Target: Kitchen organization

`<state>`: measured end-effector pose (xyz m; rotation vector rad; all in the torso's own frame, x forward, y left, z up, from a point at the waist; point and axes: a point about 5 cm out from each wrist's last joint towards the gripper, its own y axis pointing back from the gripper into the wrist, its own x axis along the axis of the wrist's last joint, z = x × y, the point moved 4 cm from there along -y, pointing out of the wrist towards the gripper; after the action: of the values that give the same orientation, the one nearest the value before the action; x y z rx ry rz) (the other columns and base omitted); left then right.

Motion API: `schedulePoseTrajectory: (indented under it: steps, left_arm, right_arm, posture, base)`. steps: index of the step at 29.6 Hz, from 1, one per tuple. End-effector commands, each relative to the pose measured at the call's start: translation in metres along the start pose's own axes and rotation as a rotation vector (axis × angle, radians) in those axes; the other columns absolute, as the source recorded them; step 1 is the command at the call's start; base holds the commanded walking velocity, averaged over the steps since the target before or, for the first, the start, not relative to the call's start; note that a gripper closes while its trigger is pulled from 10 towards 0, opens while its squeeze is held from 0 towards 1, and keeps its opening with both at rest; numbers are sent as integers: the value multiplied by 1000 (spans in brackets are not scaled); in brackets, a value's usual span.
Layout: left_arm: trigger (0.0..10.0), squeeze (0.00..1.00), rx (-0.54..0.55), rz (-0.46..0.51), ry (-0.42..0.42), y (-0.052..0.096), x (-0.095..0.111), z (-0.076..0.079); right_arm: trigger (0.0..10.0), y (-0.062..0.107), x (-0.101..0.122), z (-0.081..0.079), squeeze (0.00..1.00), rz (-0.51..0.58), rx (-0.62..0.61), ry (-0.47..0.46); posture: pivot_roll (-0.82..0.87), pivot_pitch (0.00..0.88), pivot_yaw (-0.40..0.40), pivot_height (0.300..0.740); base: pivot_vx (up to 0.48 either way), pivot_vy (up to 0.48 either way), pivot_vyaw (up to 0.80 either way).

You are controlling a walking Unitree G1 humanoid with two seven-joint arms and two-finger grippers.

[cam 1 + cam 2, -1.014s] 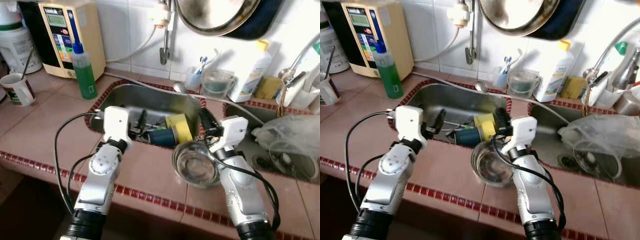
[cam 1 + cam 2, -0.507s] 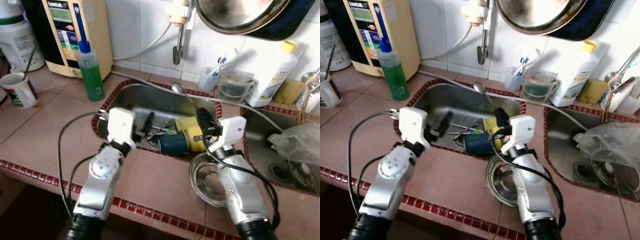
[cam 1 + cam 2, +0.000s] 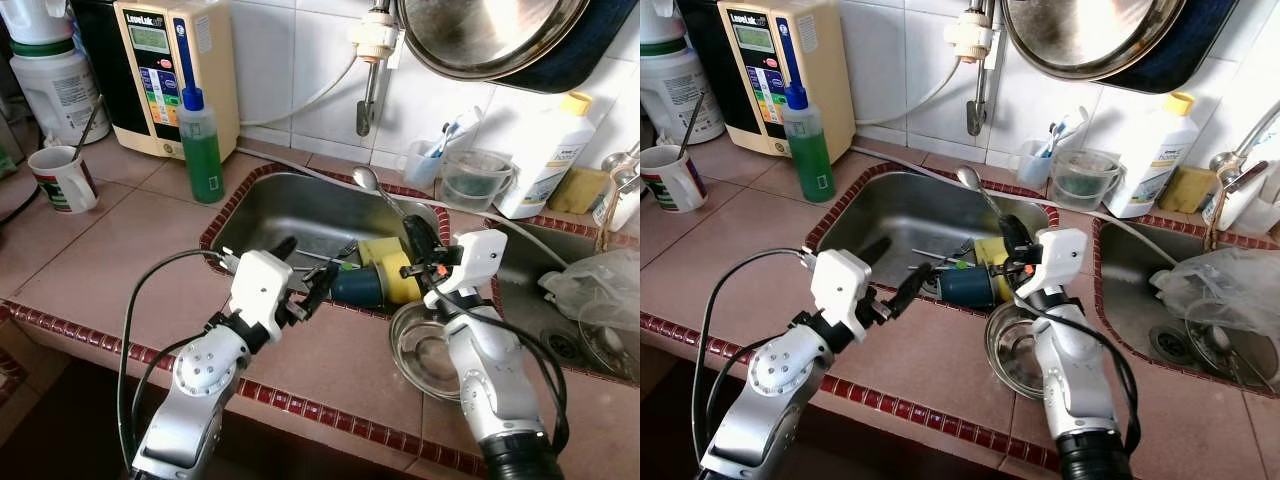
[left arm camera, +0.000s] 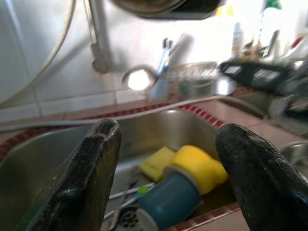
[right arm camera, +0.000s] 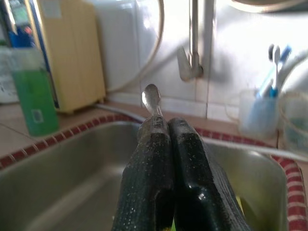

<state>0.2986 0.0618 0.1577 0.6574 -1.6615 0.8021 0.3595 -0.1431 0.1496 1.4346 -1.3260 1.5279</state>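
Nearest you: 2 silver arms over the front edge of the tiled counter (image 3: 120,240) — pinkish tiles w/ a red mosaic border. Your left gripper (image 3: 902,286) sits at the near rim of the left sink (image 3: 300,200), fingers spread wide, nothing between them; in the left wrist view you look through the gap onto the sink contents. Your right gripper (image 3: 418,245) hovers over the right side of that sink, fingers pressed together on the handle of 1 long metal spoon (image 5: 152,98), whose bowl points up toward the wall.

1 steel bowl (image 3: 425,345) sits on the counter just under the right arm, near the sink's front right corner.

In the sink: 1 dark blue cup w/ a yellow top (image 3: 375,280) lying on its side, 1 yellow sponge (image 4: 156,161) beside it, plus a few utensils near the drain — can't count them exactly.

2 sinks total; the right sink (image 3: 1130,300) holds a clear plastic bag (image 3: 1225,285) and a round wire strainer.

Farther back on the counter: 1 green soap bottle (image 3: 200,145), 1 mug w/ a stick in it (image 3: 62,178), 1 cream water filter unit (image 3: 175,70), 1 big white jar (image 3: 50,75). Behind the sinks: 1 cup w/ toothbrushes (image 3: 1040,160), 1 clear measuring jug (image 3: 1085,180), 1 white bottle w/ yellow cap (image 3: 1150,155).

White tiled wall behind, w/ 1 tap (image 3: 975,60) and 1 large metal pan (image 3: 1090,35) hanging.
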Motion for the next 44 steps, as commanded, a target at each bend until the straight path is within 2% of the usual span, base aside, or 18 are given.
schedulePoseTrajectory:
  steps: [1,8,17,25,36,37,41,42,43,44]
  left_arm:
    - [10000,0,-33,23,0,-1,7,7]
    - [10000,0,-86,37,31,0,15,22]
    - [10000,0,-155,12,66,12,14,50]
    - [10000,0,-171,-7,90,19,15,60]
    - [10000,0,-177,-17,95,21,16,61]
    - [10000,0,-178,-18,95,21,16,61]
    - [10000,0,-178,-19,94,21,16,61]
    - [10000,0,-177,-18,97,21,16,61]
    - [10000,0,-177,-17,98,21,16,61]
    - [10000,0,-177,-17,98,21,16,61]
  right_arm:
    - [10000,-4,4,5,0,3,2,-9]
    - [10000,-12,8,15,0,-25,31,-19]
    - [10000,-14,-1,13,0,-99,97,-40]
    - [10000,-10,-7,7,0,-179,163,-104]
    - [10000,-5,-8,9,0,-190,157,-139]
    - [10000,-4,-8,9,161,-193,155,-145]
    - [10000,-4,-8,11,165,-198,148,-148]
    - [10000,-3,-8,11,184,-199,148,-152]
    - [10000,-3,-8,11,294,-201,146,-157]
    - [10000,-3,-8,11,294,-201,146,-157]
  posture:
    - [-18,79,-40,740]
    - [-11,90,-38,740]
    - [-2,121,-37,740]
    - [-1,149,-35,740]
    - [-5,152,-32,740]
    - [-6,152,-32,740]
    - [-7,152,-32,740]
    - [-7,151,-33,740]
    - [-7,151,-33,740]
    - [-7,151,-33,740]
  base:
    - [0,0,0]
    - [0,0,0]
    - [0,0,0]
    - [0,0,0]
    - [0,0,0]
    - [0,0,0]
    - [0,0,0]
    - [0,0,0]
    - [0,0,0]
    - [0,0,0]
